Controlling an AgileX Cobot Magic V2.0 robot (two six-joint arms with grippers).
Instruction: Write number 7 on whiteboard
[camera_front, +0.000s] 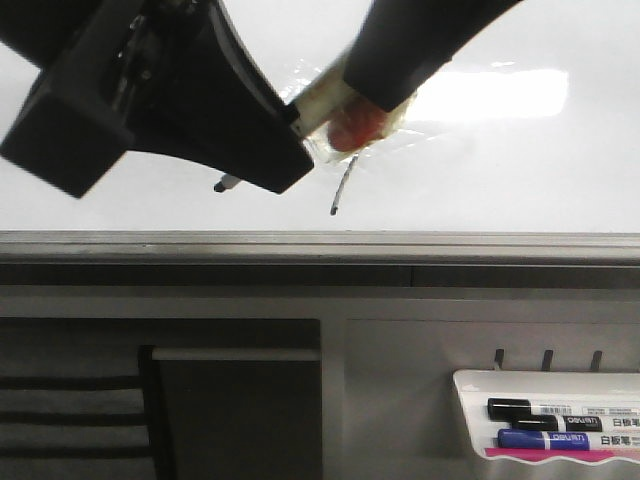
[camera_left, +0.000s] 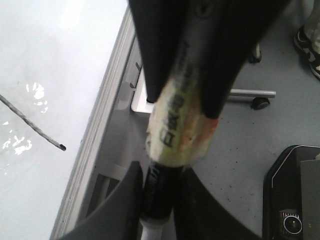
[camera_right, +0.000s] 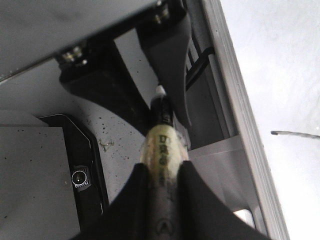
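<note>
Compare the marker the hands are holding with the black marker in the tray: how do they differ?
The held marker is wrapped in yellowish tape; the tray marker is bare. The held marker is clamped by the left hand and the right hand in front of the whiteboard; the tray marker lies flat in its tray lower down. Both have dark barrels with printed lettering.

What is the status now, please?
Both pincers, left and right, shut on marker. Slanted stroke on whiteboard. Nothing blocking.
</note>
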